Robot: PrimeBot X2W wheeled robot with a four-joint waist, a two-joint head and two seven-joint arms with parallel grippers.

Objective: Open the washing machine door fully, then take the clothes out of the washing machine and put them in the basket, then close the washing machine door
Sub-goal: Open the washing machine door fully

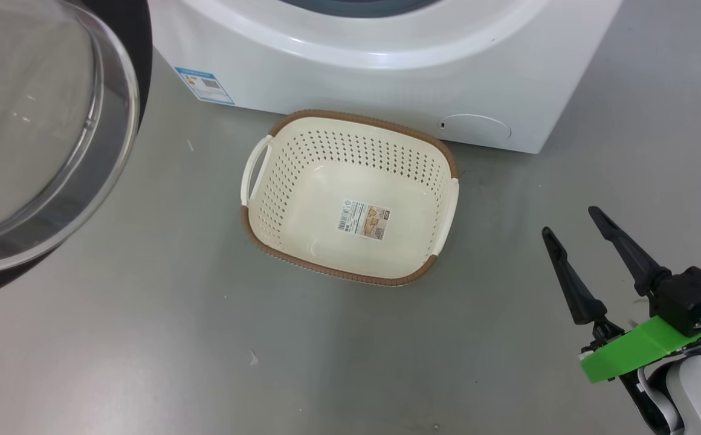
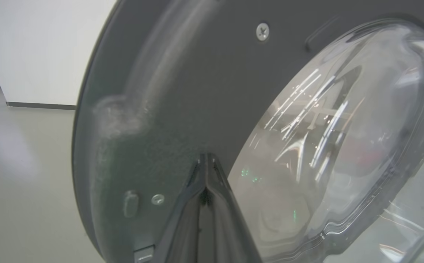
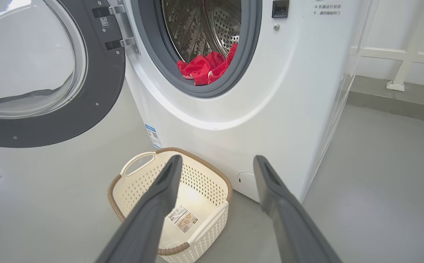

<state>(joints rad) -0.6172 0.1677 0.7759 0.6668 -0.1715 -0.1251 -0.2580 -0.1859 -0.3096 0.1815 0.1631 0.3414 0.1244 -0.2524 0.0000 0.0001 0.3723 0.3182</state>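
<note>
The washing machine (image 3: 270, 91) (image 1: 387, 66) stands with its round door (image 3: 51, 73) (image 1: 36, 133) swung out to the left. Red clothes (image 3: 206, 67) lie at the front of the steel drum, against the grey gasket. The cream basket (image 1: 302, 181) (image 3: 139, 190) sits on the floor in front of the machine with only a paper label on its bottom. My right gripper (image 1: 571, 220) (image 3: 215, 164) hovers open to the right of the basket, holding nothing. In the left wrist view my left gripper (image 2: 206, 157) is shut, its tips close against the dark inner face of the door (image 2: 182, 91) beside the glass bowl.
Grey floor (image 1: 145, 350) spreads around the basket and to the machine's right. A white wall and skirting (image 2: 40, 54) lie beyond the door. A white frame (image 3: 398, 65) stands at the back right. The machine's service flap (image 1: 474, 128) is just behind the basket.
</note>
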